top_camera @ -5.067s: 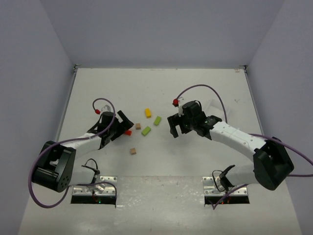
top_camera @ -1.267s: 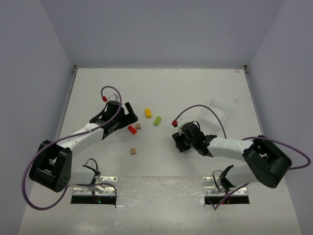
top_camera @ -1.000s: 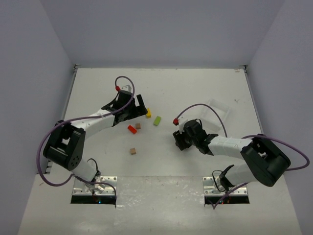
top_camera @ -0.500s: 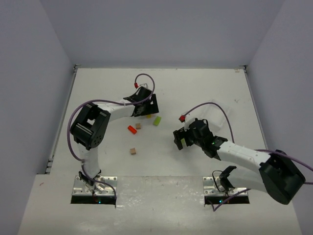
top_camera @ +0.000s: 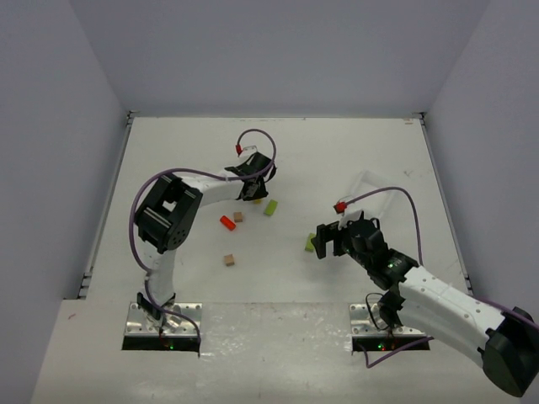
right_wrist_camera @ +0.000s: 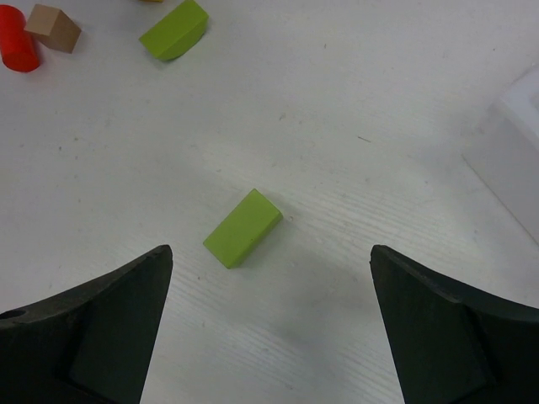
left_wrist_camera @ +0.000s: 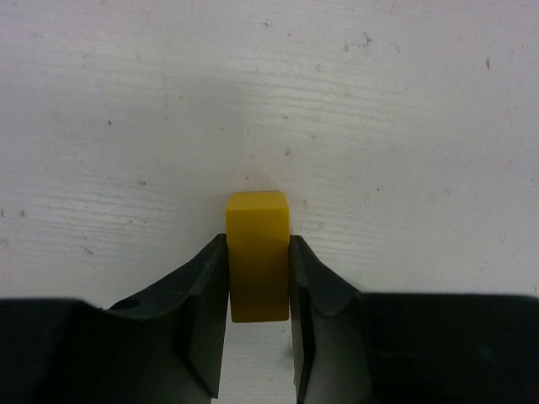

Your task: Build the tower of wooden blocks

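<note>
My left gripper (left_wrist_camera: 258, 244) is shut on a yellow block (left_wrist_camera: 258, 215) that rests on the white table; from above, this gripper (top_camera: 255, 192) covers the block. My right gripper (right_wrist_camera: 269, 252) hangs open above a lime green block (right_wrist_camera: 242, 227) lying flat, touching neither finger. In the top view that block (top_camera: 310, 243) lies just left of the right gripper (top_camera: 327, 244). A second lime green block (top_camera: 270, 207), a red-orange one (top_camera: 226, 222) and two tan ones (top_camera: 238, 216) (top_camera: 228, 260) lie singly between the arms. No tower is in view.
A white square tray (top_camera: 375, 189) sits behind the right gripper, and its corner (right_wrist_camera: 514, 143) shows at the right wrist view's right edge. Grey walls enclose the table on three sides.
The left gripper swung right to the yellow block and closed on it. The right gripper opened wide, left the lime green block on the table and drew back to the right.
</note>
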Controlling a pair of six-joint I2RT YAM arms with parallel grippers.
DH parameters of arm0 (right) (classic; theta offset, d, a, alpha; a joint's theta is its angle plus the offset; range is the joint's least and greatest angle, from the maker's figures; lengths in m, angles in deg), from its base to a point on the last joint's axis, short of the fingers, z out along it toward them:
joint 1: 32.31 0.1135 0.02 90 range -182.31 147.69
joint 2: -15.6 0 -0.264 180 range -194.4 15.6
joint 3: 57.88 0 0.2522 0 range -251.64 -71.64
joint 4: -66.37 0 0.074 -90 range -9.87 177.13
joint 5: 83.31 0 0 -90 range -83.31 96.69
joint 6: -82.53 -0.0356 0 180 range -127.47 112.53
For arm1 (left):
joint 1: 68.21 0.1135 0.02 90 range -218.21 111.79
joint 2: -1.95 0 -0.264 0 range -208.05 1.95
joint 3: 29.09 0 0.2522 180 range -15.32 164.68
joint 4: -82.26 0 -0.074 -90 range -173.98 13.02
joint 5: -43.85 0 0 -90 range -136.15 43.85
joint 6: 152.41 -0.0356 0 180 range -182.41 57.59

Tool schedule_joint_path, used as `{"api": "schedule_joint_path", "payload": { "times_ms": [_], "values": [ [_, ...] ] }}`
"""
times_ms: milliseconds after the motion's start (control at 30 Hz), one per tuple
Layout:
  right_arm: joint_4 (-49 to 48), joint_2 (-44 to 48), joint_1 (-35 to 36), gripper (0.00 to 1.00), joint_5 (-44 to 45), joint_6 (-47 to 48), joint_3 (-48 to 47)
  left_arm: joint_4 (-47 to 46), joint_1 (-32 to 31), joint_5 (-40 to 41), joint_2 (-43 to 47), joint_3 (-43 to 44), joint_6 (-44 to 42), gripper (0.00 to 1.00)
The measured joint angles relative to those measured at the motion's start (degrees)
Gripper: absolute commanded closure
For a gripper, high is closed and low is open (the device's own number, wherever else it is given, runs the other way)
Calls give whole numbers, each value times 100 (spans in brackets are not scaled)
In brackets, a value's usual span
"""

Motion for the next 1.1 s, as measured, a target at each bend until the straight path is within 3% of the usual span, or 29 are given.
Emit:
{"api": "schedule_joint_path", "payload": {
  "times_ms": [367,633,800,1100],
  "values": [
    [352,53,0,1,117,-346,33,407,-505,445,390,81,30,93],
    [1282,785,0,1,951,-1195,136,265,-1802,858,1486,-370,184,90],
    [1788,1475,0,1,1480,-1628,275,177,-2407,806,1218,-634,457,90],
    [2023,1664,0,1,1755,-1801,340,-37,-2431,441,748,-654,647,89]
  ]
}}
